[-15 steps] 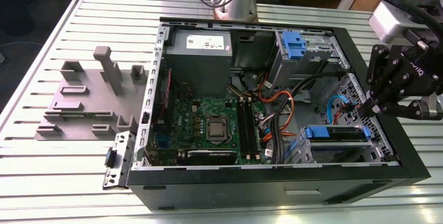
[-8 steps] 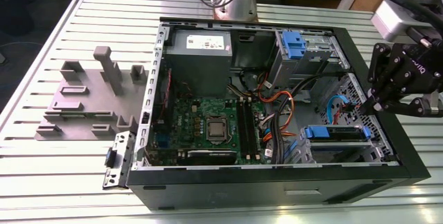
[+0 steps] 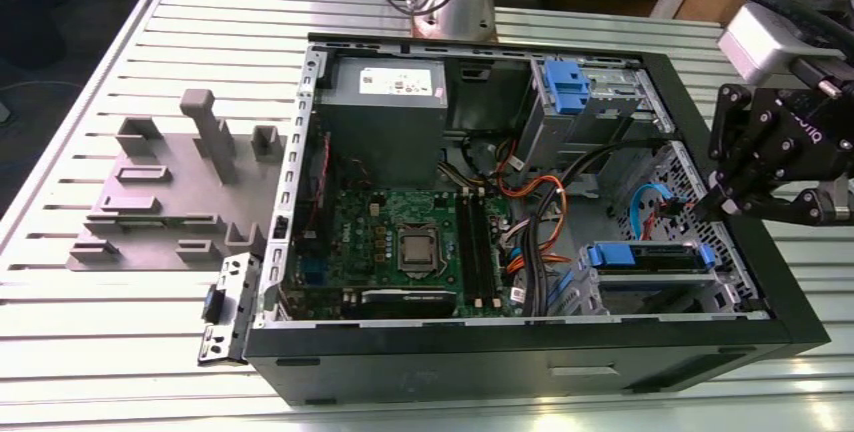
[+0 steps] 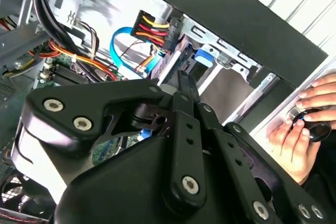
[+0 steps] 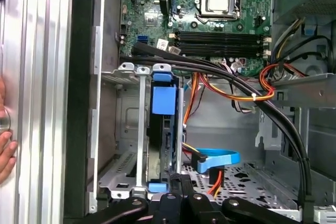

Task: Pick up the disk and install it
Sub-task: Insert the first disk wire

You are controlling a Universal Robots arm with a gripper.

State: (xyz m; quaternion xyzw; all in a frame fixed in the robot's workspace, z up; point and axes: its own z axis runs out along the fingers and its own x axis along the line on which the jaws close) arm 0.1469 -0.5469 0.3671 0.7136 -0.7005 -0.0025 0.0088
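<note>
In the exterior view, my gripper point(image 3: 727, 207) hangs over the side wall of the open computer case point(image 3: 534, 352), on the exterior view's right. The disk point(image 3: 650, 257) sits in the drive cage inside the case, next to that wall.

In the second wrist view, the pincer point(image 4: 185, 80) is drawn narrow, its fingers together, pointing into the case near the disk point(image 4: 206, 57). A person's hand point(image 4: 307, 124) rests outside the case.

In the first wrist view, the disk point(image 5: 164, 103) stands on edge in the cage, with the gripper point(image 5: 179, 181) just beside its end.
</note>
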